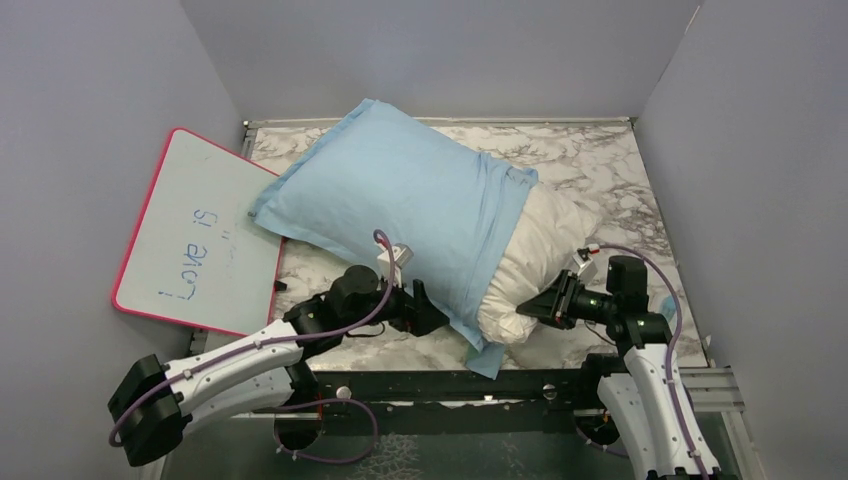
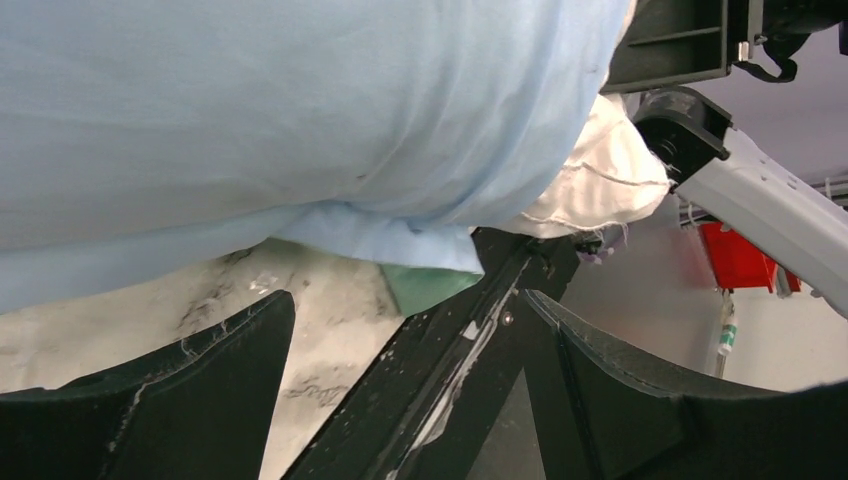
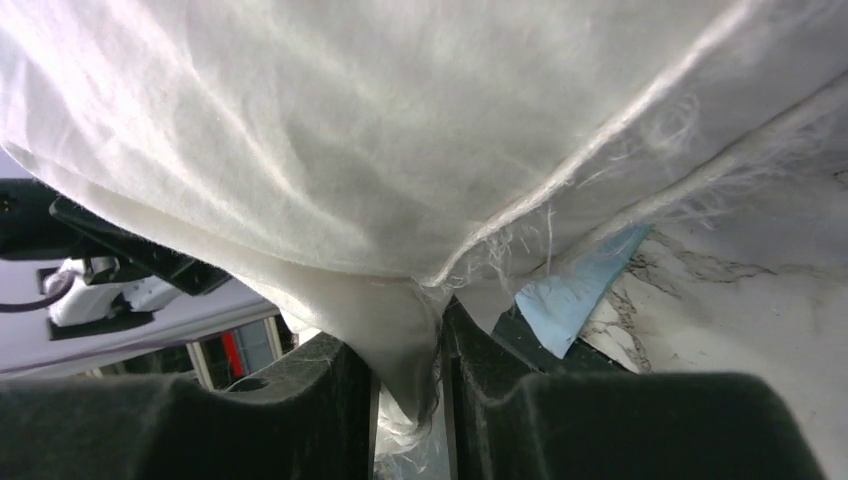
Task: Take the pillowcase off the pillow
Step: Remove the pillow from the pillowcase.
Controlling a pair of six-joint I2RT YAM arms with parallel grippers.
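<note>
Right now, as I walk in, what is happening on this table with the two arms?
Two robot arms are taking a light blue pillowcase off a white pillow. The pillow's right end sticks out of the case. The right gripper is pinched on a corner of that bare end. The left gripper is open beside the pillowcase's near edge, holding nothing. Most of the pillow is inside.
</note>
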